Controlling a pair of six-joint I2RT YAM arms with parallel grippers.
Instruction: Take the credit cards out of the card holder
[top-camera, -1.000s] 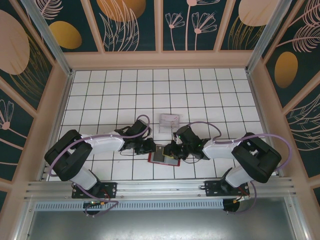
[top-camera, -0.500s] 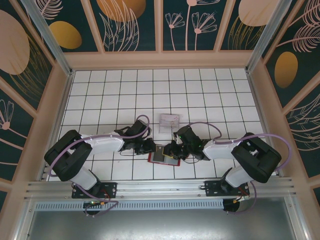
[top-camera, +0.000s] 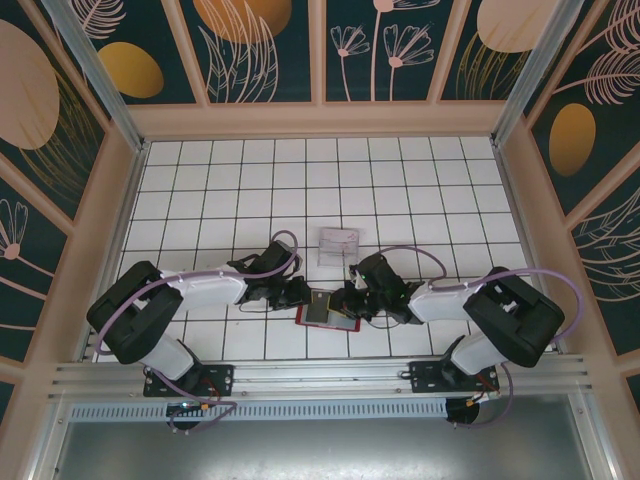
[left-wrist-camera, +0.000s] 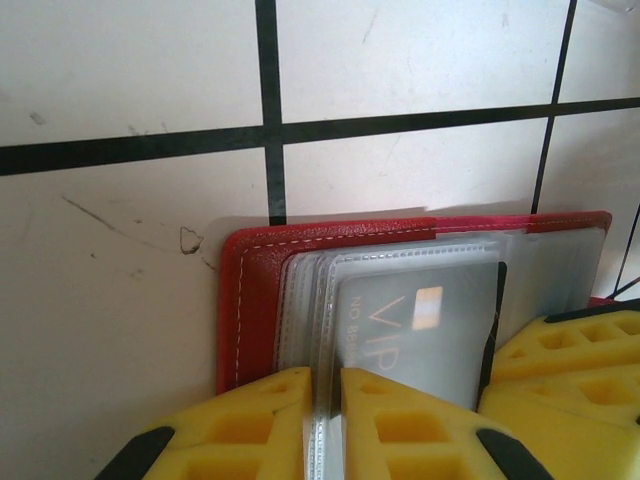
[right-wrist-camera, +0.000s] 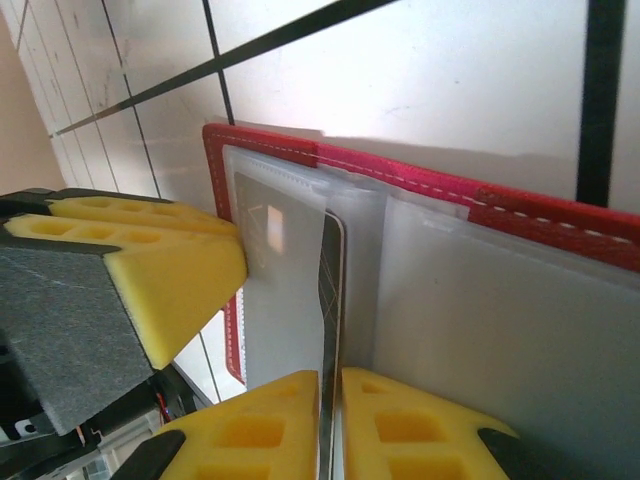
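The red card holder (top-camera: 326, 318) lies open on the tiles between the two grippers, its clear sleeves (left-wrist-camera: 300, 300) fanned out. My left gripper (left-wrist-camera: 325, 405) is shut on the edge of a clear sleeve, pinning the card holder (left-wrist-camera: 250, 290). A dark grey credit card (left-wrist-camera: 420, 320) marked VIP sits in that sleeve. My right gripper (right-wrist-camera: 331, 410) is shut on the edge of a dark credit card (right-wrist-camera: 332, 290) that stands out from a sleeve of the card holder (right-wrist-camera: 420, 180). In the top view, the left gripper (top-camera: 304, 295) and the right gripper (top-camera: 346, 300) meet over the card holder.
A clear square plastic tray (top-camera: 338, 243) stands on the tiles just behind the card holder. The left gripper's yellow finger (right-wrist-camera: 160, 270) sits close beside the right gripper's fingers. Wooden walls (top-camera: 320, 120) bound the tiled floor.
The right gripper's jaws have closed onto the dark card's edge. The left gripper has kept its hold on the sleeve, and the card holder has stayed where it was.
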